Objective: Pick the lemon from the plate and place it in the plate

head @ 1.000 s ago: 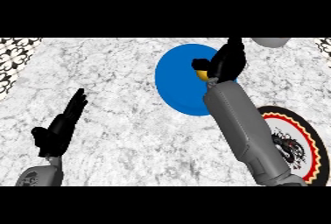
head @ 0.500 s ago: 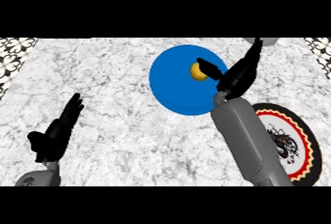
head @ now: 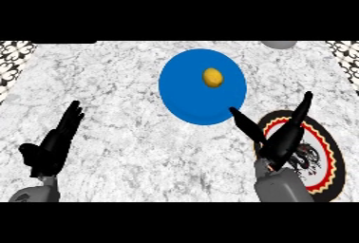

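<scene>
**Lemon resting on the blue plate, both hands empty**

A small yellow lemon [head: 213, 77] lies on a round, plain blue plate [head: 184, 97], a little above and right of the plate's middle. The blue plate sits on a white and grey marbled stone counter [head: 126, 142].

Below and to the right of the blue plate lies a second round plate [head: 325, 156], black with red and cream rings and a dark emblem at its centre. The emblem is partly covered and no writing on it can be read. No brand or label shows anywhere.

The right hand [head: 279, 142] stands over the patterned plate's left side, just below the blue plate's lower right edge. Its fingers and thumb are spread straight, holding nothing.

The left hand [head: 52, 149] shows well to the lower left of the blue plate, fingers straight and upward, at rest and empty.

A grey rounded object [head: 280, 44] is cut off at the top edge, above and right of the blue plate.
</scene>
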`<state>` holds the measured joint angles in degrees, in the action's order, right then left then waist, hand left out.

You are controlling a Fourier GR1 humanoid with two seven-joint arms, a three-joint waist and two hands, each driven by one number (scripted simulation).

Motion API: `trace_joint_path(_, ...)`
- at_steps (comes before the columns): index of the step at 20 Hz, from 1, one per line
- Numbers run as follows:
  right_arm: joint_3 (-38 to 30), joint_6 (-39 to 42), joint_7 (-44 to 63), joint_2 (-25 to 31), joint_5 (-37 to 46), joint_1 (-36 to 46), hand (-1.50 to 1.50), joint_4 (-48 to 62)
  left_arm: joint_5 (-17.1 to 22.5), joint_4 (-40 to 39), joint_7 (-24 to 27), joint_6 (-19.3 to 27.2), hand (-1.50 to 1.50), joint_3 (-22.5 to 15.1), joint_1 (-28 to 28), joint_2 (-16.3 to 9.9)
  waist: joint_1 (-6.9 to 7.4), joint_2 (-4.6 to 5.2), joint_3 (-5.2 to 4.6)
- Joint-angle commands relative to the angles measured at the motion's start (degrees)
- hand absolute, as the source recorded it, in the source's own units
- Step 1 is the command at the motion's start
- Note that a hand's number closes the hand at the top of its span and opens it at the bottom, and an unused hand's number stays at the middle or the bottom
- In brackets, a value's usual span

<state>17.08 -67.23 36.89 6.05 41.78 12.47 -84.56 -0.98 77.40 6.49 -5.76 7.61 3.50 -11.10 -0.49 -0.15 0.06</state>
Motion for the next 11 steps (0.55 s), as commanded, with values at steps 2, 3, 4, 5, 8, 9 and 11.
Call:
trace_joint_path(2,5.61,-3.58,-10.01,5.93,-10.88,-11.36,-1.50,-8.17,-0.71,2.49,-3.05,0.56,0.00,-1.15,0.31,0.81,0.33,0.10,0.00)
trace_joint_path(3,4.18,-2.18,-11.89,7.53,-14.34,-10.32,-1.50,-7.85,0.10,-2.25,1.68,-2.06,0.00,0.31,-0.21,-0.54,0.39,0.16,-0.02)
trace_joint_path(4,4.48,-1.85,-12.84,6.39,-13.12,-12.71,-1.50,-8.52,-1.39,1.19,-1.26,1.05,0.00,-1.02,-0.76,1.44,0.40,0.12,-0.03)
trace_joint_path(5,4.87,-3.05,-17.54,8.69,-19.25,-11.52,-1.50,-5.52,0.23,1.89,-3.10,-1.02,0.00,0.61,0.87,-1.01,0.54,0.16,0.01)
trace_joint_path(8,4.64,-2.53,-23.94,7.74,-23.69,-16.09,-1.50,-7.54,-0.71,2.22,-1.76,-0.59,0.00,-0.34,0.34,0.29,0.44,0.13,-0.01)
trace_joint_path(9,4.93,-4.10,-29.55,9.79,-29.58,-17.13,-1.50,-7.02,-2.20,-1.65,0.42,0.03,0.00,-1.12,1.29,0.88,0.33,0.17,0.04)
trace_joint_path(11,3.52,-3.01,-28.45,7.63,-24.21,-19.91,-1.50,-9.60,0.27,2.56,-2.04,-1.54,0.00,0.45,-1.45,-0.03,0.39,0.09,-0.03)
